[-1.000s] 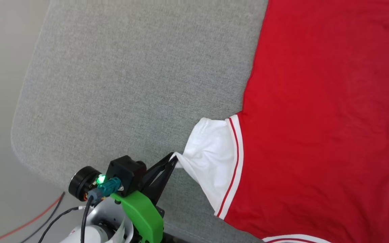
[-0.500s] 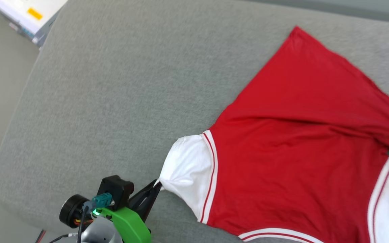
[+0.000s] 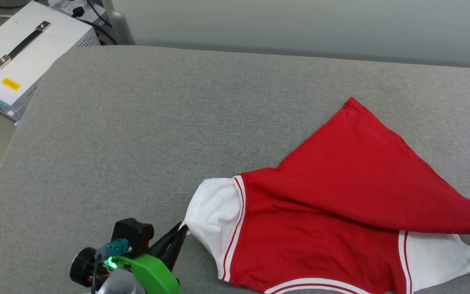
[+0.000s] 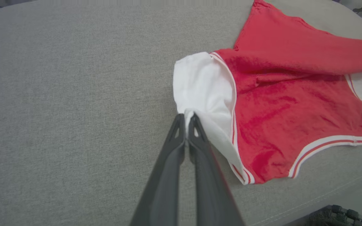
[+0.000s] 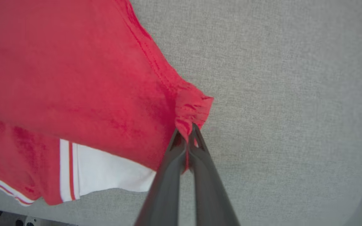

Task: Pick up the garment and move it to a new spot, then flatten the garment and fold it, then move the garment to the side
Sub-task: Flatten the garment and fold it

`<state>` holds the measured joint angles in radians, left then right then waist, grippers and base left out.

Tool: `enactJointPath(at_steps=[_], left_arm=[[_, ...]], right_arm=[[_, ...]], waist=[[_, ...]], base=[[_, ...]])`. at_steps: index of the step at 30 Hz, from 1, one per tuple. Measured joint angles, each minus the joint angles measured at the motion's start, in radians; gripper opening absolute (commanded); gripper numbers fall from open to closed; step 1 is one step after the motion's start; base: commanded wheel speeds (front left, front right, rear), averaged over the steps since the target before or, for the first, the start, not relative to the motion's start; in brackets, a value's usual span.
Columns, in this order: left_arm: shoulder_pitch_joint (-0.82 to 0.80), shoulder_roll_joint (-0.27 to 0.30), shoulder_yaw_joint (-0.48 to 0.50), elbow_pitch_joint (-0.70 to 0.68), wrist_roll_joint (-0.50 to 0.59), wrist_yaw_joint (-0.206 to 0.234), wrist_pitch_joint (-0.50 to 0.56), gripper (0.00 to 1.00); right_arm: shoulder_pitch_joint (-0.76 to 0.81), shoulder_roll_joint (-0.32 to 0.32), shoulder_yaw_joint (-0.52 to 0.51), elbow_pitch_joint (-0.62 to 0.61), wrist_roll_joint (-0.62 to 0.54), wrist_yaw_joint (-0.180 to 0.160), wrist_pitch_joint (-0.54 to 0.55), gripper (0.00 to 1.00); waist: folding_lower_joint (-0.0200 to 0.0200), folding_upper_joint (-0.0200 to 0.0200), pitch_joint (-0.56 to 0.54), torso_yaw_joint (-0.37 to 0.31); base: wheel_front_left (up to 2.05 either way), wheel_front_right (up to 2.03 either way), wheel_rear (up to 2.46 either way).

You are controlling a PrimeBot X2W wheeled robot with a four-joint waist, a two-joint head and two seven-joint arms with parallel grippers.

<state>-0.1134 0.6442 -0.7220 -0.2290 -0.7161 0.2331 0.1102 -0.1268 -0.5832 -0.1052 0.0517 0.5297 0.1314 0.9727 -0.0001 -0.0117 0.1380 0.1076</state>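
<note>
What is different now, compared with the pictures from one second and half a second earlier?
The head camera has moved, so the whole view shifted. The garment itself changed shape: its red lower part, flat before, is now drawn across toward the robot's right, the right gripper shut on a red corner. Unchanged: the left gripper stays shut on the white sleeve.

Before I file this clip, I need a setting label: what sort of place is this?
Probably a lab or test room rather than a home: a white equipment case with a carry handle and yellow label, a power strip beyond it, and a red shirt on a grey padded worktop.
</note>
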Motion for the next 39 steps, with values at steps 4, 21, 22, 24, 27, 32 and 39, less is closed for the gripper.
enactJointPath(at_steps=[4, 21, 22, 24, 27, 32, 39], left_arm=[[0.000, -0.026, 0.000, 0.026, -0.009, 0.000, -0.017, 0.00], [-0.002, -0.049, -0.001, 0.081, -0.016, -0.018, -0.048, 0.00], [-0.002, -0.049, -0.001, 0.080, -0.016, -0.018, -0.048, 0.00], [-0.003, -0.049, 0.001, 0.076, -0.018, -0.019, -0.049, 0.00], [-0.011, -0.049, 0.001, 0.073, -0.018, -0.026, -0.050, 0.00], [-0.031, -0.053, -0.001, 0.051, -0.015, -0.036, -0.066, 0.00], [-0.084, -0.085, -0.008, 0.036, -0.007, -0.063, -0.083, 0.00]], right_arm=[[0.098, 0.065, -0.046, -0.059, -0.009, 0.000, 0.001, 0.00], [0.234, 0.161, -0.068, -0.123, 0.007, 0.000, -0.062, 1.00], [0.217, 0.161, -0.067, -0.138, 0.026, 0.000, -0.062, 1.00], [0.177, 0.161, -0.066, -0.167, 0.063, 0.000, -0.053, 1.00], [0.097, 0.156, -0.056, -0.219, 0.092, 0.000, -0.027, 1.00], [-0.052, 0.128, -0.026, -0.241, 0.096, 0.000, 0.022, 1.00], [-0.244, 0.113, 0.011, -0.131, 0.063, 0.000, 0.094, 1.00]], waist=[[0.0000, 0.0000, -0.025, -0.024], [0.0000, 0.0000, -0.041, -0.031], [0.0000, 0.0000, -0.039, -0.029], [0.0000, 0.0000, -0.033, -0.025], [0.0000, 0.0000, -0.017, -0.015], [0.0001, 0.0000, 0.028, 0.007], [0.0001, 0.0000, 0.117, 0.059]], base=[[0.00, 0.00, 0.00], [0.00, 0.00, 0.00], [0.00, 0.00, 0.00], [0.00, 0.00, 0.00], [0.00, 0.00, 0.00], [0.00, 0.00, 0.00], [0.00, 0.00, 0.00]])
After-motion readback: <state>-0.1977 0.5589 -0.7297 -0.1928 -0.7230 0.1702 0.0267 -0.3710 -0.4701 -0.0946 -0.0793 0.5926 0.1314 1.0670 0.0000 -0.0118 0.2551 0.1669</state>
